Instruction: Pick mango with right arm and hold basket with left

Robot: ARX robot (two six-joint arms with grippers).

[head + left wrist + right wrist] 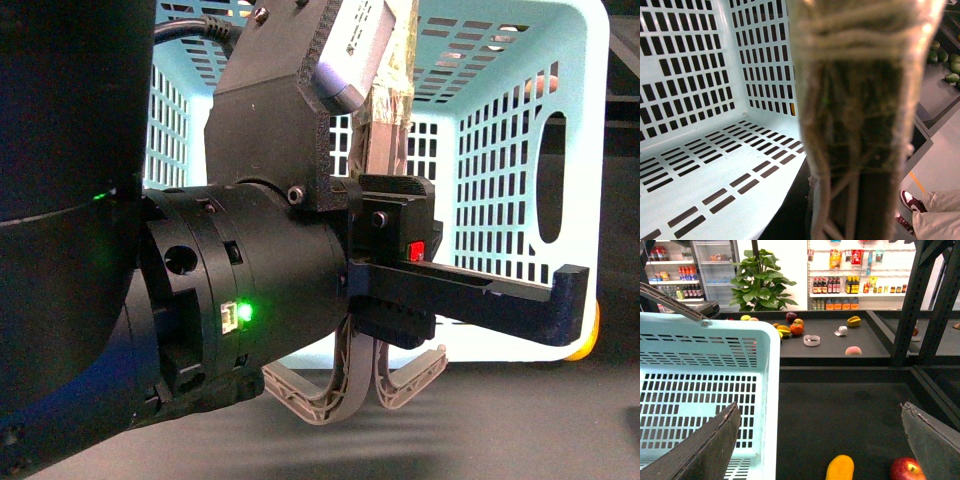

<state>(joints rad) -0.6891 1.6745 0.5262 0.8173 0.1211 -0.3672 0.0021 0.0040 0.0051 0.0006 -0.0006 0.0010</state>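
The light-blue slotted basket stands on the dark shelf. It also shows in the left wrist view and the right wrist view. My left gripper is shut on the basket's tape-wrapped handle, which fills the left wrist view between the beige fingers. The yellow-orange oval mango lies on the dark surface just beside the basket's outer wall. My right gripper is open and empty. It hovers above the mango, which lies between the lines of its two dark fingers.
A red apple lies close to the mango, next to one finger. On the far shelf lie a starfruit, a peach, a tape roll and other fruit. Black frame posts stand nearby. A person's shoe shows on the floor.
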